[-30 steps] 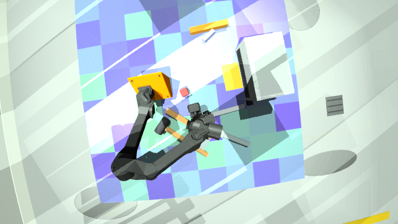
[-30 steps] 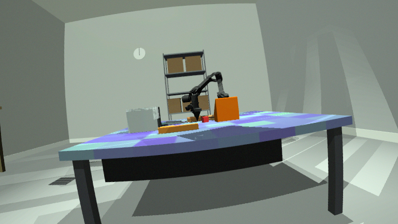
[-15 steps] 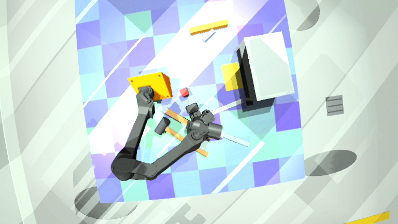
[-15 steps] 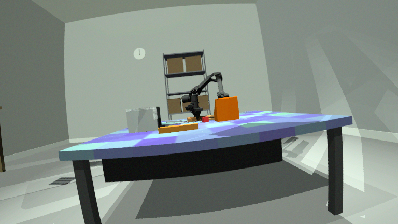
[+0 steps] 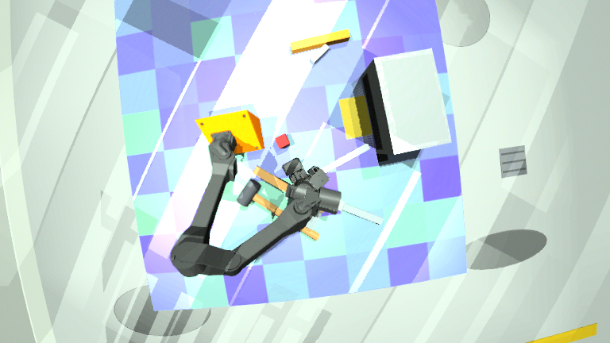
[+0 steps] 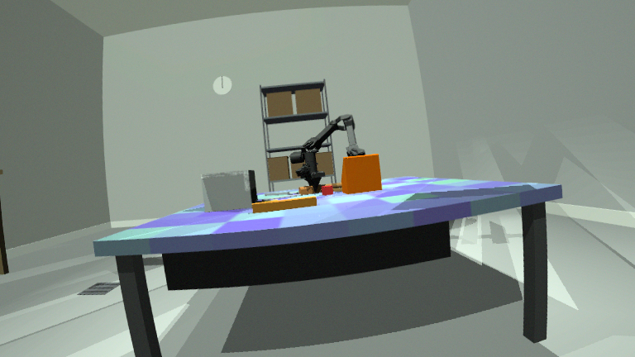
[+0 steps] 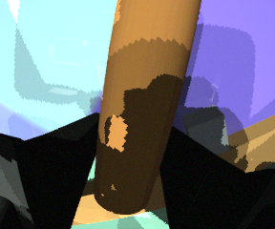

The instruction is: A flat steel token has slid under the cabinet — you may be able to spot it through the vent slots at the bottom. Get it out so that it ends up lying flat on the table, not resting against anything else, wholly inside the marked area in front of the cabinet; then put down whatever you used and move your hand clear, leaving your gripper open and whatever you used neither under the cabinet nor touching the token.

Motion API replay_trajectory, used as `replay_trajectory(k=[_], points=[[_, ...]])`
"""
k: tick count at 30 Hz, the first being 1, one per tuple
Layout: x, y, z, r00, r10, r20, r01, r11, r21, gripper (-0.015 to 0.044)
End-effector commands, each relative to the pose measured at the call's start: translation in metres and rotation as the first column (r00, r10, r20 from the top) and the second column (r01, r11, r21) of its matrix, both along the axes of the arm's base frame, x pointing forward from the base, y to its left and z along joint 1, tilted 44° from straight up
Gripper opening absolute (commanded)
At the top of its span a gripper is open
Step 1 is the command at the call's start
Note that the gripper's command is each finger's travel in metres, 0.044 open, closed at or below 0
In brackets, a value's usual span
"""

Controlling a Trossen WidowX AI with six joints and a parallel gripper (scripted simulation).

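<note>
The pale grey cabinet (image 5: 411, 101) (image 6: 225, 192) stands at the right of the table in the top view. The yellow marked area (image 5: 353, 117) lies before its dark slotted front. I cannot make out the steel token. My gripper (image 5: 317, 177) (image 6: 316, 188) (image 7: 131, 126) is low over the table, shut on a round wooden handle (image 7: 149, 67). A long pale bar (image 5: 346, 158), which looks like this tool's shaft, reaches from the gripper to near the cabinet's lower front corner. The handle is hidden under the arm in the top view. Its height above the table is unclear.
Another wooden handle (image 5: 269, 178) and a pale metal strip (image 5: 363, 213) show either side of the wrist. A mallet (image 5: 249, 192) lies beside them, partly under the arm. A red cube (image 5: 282, 140) (image 6: 327, 189), yellow bar (image 5: 320, 41) (image 6: 284, 204) and white block (image 5: 320, 54) lie farther off.
</note>
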State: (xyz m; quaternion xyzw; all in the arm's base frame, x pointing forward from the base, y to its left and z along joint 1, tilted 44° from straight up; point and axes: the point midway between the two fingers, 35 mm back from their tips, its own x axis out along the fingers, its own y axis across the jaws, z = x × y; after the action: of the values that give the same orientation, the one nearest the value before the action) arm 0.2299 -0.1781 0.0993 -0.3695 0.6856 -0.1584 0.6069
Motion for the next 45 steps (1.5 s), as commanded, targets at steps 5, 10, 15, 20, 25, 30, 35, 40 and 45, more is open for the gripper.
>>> replay_trajectory(k=[5,10,15,20,25,30,35,40,45], points=[[0.0065,0.0019,0.0003,0.999,0.035,-0.026,-0.035,0.999,-0.004,0.0],[0.0039,0.0002,-0.0006,1.0,0.02,-0.019,-0.02,1.0,-0.003,0.0105],[0.0039,0.0002,-0.0006,1.0,0.02,-0.019,-0.02,1.0,-0.003,0.02],[0.0038,0.0003,-0.0007,1.0,0.023,-0.015,-0.023,1.0,-0.004,0.027],[0.0034,0.0009,-0.0016,1.0,0.024,-0.015,-0.024,1.0,-0.004,0.027],[0.0033,0.0006,-0.0023,1.0,0.024,-0.015,-0.024,1.0,-0.004,0.027],[0.004,0.0002,-0.003,1.0,0.024,-0.014,-0.024,1.0,-0.003,0.0263],[0.004,0.0002,-0.003,1.0,0.024,-0.014,-0.024,1.0,-0.003,0.023],[0.004,0.0002,-0.003,1.0,0.024,-0.014,-0.024,1.0,-0.003,0.0196]])
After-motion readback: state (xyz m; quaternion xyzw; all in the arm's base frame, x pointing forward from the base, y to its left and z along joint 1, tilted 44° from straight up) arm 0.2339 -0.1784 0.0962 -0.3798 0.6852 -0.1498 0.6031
